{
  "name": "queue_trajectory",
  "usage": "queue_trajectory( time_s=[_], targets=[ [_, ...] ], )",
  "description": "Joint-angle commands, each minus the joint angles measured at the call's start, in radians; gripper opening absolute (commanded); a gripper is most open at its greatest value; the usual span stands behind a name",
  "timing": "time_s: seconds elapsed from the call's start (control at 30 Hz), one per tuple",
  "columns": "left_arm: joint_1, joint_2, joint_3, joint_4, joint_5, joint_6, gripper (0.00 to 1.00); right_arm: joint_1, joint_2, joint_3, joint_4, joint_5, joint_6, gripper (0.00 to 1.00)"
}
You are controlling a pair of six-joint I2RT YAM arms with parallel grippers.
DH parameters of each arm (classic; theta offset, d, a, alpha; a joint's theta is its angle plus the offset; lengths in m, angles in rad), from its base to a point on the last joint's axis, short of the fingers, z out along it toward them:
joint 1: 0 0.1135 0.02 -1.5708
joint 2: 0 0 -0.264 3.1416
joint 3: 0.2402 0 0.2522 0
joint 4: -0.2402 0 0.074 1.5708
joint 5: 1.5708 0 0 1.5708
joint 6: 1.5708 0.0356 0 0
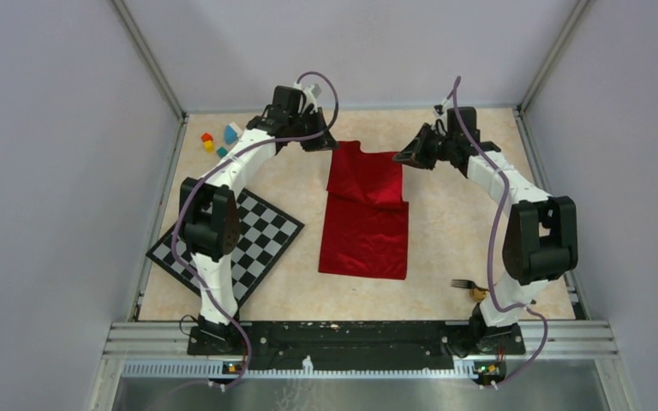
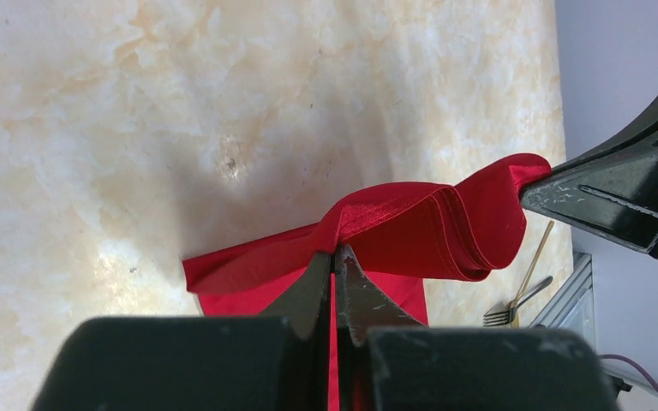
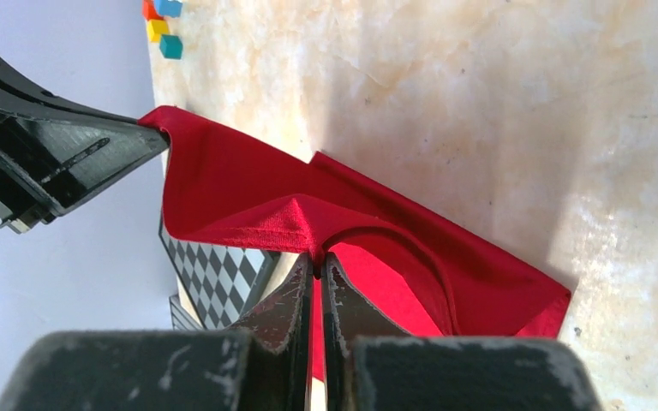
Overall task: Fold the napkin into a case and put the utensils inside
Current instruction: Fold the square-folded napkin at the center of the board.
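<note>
The red napkin (image 1: 366, 214) lies as a long folded strip in the middle of the table, its far end lifted and doubled over. My left gripper (image 1: 322, 140) is shut on its far left corner (image 2: 343, 231). My right gripper (image 1: 409, 156) is shut on its far right corner (image 3: 308, 224). Each wrist view shows the other gripper pinching the cloth: the right gripper (image 2: 557, 184) and the left gripper (image 3: 137, 141). The dark fork (image 1: 464, 283) and the gold spoon (image 1: 478, 294) lie at the near right by the right arm's base; the fork (image 2: 514, 306) also shows in the left wrist view.
A black-and-white checkered mat (image 1: 253, 244) lies at the near left under the left arm. Small coloured blocks (image 1: 218, 141) sit at the far left corner, also seen in the right wrist view (image 3: 161, 21). Grey walls enclose the table on three sides.
</note>
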Motion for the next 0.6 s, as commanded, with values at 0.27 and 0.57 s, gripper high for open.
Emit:
queue_trajectory(
  time_s=[0.27, 0.57],
  targets=[
    [0.016, -0.004, 0.050, 0.110, 0.076, 0.021, 0.00, -0.026, 0.060, 0.193, -0.061, 0.008, -0.091, 0.00],
    [0.017, -0.035, -0.012, 0.139, 0.141, -0.036, 0.00, -0.037, 0.095, 0.288, -0.132, -0.003, -0.173, 0.00]
  ],
)
